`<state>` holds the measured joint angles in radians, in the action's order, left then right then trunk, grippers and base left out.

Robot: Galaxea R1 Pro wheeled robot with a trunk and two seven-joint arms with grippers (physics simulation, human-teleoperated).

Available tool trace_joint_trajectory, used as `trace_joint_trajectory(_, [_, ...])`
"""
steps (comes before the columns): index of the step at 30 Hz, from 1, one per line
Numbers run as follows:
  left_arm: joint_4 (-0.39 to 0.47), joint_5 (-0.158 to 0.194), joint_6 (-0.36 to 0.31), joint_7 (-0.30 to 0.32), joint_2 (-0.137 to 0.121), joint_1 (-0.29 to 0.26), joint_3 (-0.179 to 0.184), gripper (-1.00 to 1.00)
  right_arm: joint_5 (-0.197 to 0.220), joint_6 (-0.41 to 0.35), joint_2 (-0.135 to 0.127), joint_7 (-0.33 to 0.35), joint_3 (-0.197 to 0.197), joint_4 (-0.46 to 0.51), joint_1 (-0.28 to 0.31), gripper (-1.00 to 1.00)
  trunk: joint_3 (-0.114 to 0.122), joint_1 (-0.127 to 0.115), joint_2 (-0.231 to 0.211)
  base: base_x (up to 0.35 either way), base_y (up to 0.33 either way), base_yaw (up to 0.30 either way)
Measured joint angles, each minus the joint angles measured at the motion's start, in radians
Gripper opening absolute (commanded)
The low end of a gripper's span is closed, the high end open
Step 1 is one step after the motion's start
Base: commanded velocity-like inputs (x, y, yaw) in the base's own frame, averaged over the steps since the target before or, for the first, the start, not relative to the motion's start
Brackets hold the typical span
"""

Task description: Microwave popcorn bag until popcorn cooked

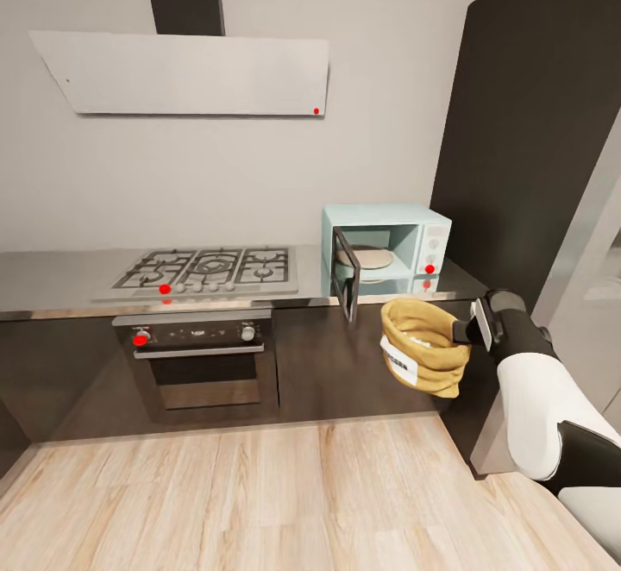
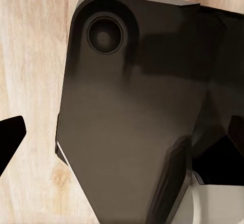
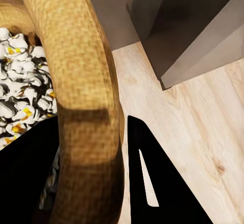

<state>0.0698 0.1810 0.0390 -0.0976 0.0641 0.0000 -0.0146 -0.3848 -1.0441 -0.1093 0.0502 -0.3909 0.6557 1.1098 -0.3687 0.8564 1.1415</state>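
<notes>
- Your right claw (image 1: 470, 329) is clamped on the rolled rim of the popcorn bag (image 1: 424, 342), one finger inside the bag and one outside, and the bag hangs in the air in front of the dark cabinets, below and just in front of the open microwave (image 1: 388, 249).
- Count one popcorn bag, one microwave, one gas hob (image 1: 210, 269) and one built-in oven (image 1: 200, 357) under it, plus one flat hood (image 1: 185, 73) on the wall.
- You see the microwave's door swung open toward you in the head view, with a round plate (image 1: 366, 258) inside; it sits at the right end of the table (image 1: 52, 282).
- Your right wrist view shows what the head view barely hints at: the popcorn (image 3: 18, 89) heaped inside the bag, whitish puffs with yellow flecks, and the bag's rim (image 3: 84, 107) passing between the two dark fingers (image 3: 157, 183).
- That same view also shows wooden floor (image 3: 198, 127) beneath the bag.
- Your left wrist view shows a dark part of the robot's own body (image 2: 132, 112) over the floor, with a black fingertip (image 2: 10, 137) at the edge; whether the left claw is wide or narrow cannot be told.
- Relative to the right claw, the bag hangs toward the hob side, its white label (image 1: 398, 361) facing you.
</notes>
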Motion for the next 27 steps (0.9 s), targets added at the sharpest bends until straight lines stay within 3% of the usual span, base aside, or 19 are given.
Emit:
trace_joint_trajectory(10, [0.000, 0.000, 0.000, 0.000, 0.000, 0.000, 0.001, 1.00, 0.001, 0.000, 0.003, 0.000, 0.003, 0.011, 0.000, -1.00, 0.000, 0.000, 0.000, 0.000, 0.000, 0.000])
trace_joint_trajectory(15, [0.000, 0.000, 0.000, 0.000, 0.000, 0.000, 0.001, 1.00, 0.008, 0.000, 0.005, 0.002, 0.072, 0.076, 0.000, -1.00, 0.000, 0.000, 0.000, 0.000, 0.000, 0.000])
trace_joint_trajectory(27, [0.000, 0.000, 0.000, 0.000, -0.001, 0.000, 0.000, 1.00, 0.016, 0.000, 0.012, 0.014, 0.074, 0.103, 0.000, -1.00, 0.000, 0.000, 0.000, 0.000, 0.000, 0.000])
